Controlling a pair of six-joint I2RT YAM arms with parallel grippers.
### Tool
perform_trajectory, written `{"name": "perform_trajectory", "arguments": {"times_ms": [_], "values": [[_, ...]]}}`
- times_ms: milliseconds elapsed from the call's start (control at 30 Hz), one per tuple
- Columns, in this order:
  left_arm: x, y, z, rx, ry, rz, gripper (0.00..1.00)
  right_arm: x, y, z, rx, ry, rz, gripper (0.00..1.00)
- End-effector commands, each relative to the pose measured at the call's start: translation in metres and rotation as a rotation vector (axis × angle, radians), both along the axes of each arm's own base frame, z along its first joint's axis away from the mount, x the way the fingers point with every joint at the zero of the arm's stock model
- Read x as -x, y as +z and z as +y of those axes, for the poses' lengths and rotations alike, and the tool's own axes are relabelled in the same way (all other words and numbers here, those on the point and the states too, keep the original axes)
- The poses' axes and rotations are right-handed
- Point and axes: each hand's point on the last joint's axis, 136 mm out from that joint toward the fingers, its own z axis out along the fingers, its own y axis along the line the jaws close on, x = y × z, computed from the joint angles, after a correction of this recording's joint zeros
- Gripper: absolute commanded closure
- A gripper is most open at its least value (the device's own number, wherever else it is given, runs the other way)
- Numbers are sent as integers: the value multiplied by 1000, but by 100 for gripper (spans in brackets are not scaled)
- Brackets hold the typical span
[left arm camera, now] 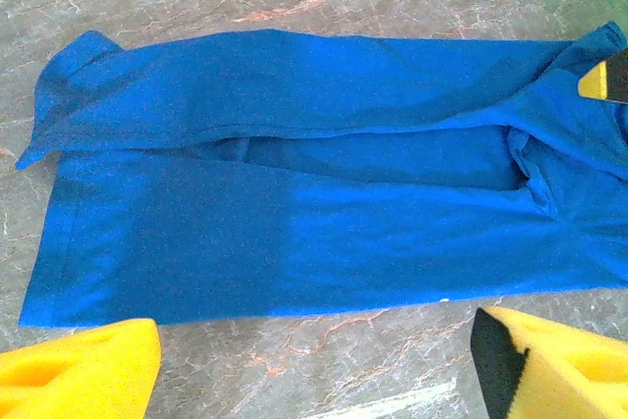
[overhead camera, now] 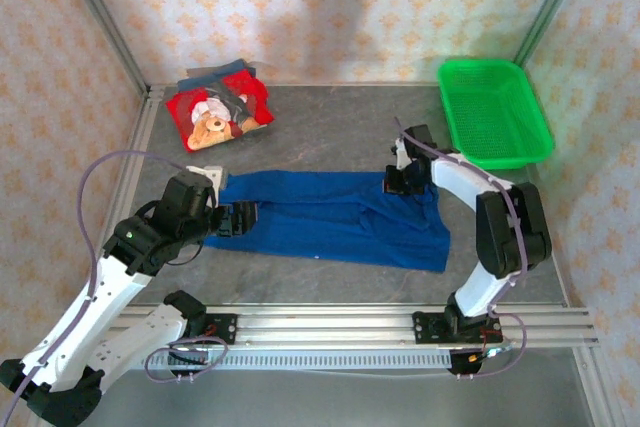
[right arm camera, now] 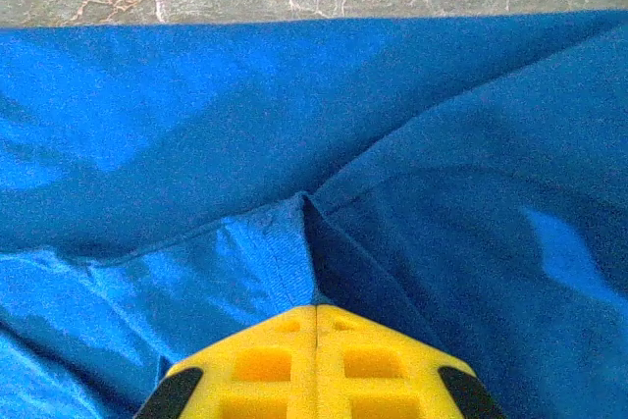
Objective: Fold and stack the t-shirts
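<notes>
A royal-blue t-shirt [overhead camera: 330, 217] lies on the table, folded lengthwise into a long band. My right gripper [overhead camera: 398, 182] is at the band's right end. In the right wrist view its yellow jaws [right arm camera: 316, 306] are pressed together, and a ridge of the blue cloth [right arm camera: 196, 115] near the ribbed collar is pinched at their tips. My left gripper [overhead camera: 240, 217] is at the band's left end. It is open [left arm camera: 314, 340] high above the cloth. At the back left, a red teddy-bear-print t-shirt [overhead camera: 215, 112] lies folded on darker ones [overhead camera: 215, 72].
A green mesh basket [overhead camera: 495, 112] stands at the back right corner. Patterned walls with metal posts close in the table [overhead camera: 330, 127] on three sides. A rail [overhead camera: 400, 327] carrying both arm bases runs along the near edge.
</notes>
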Motion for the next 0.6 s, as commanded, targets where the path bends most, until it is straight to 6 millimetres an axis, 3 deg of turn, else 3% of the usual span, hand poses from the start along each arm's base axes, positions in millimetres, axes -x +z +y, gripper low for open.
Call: {"name": "perform_trajectory", "arguments": {"times_ms": [0, 333, 567], "values": [[-2, -3, 3, -4, 23, -17, 16, 7, 14, 4, -39, -8, -30, 100], [-9, -14, -1, 0, 25, -12, 16, 29, 25, 20, -147, -13, -22, 100], [-12, -19, -2, -11, 23, -6, 16, 59, 28, 36, -183, -3, 6, 100]]}}
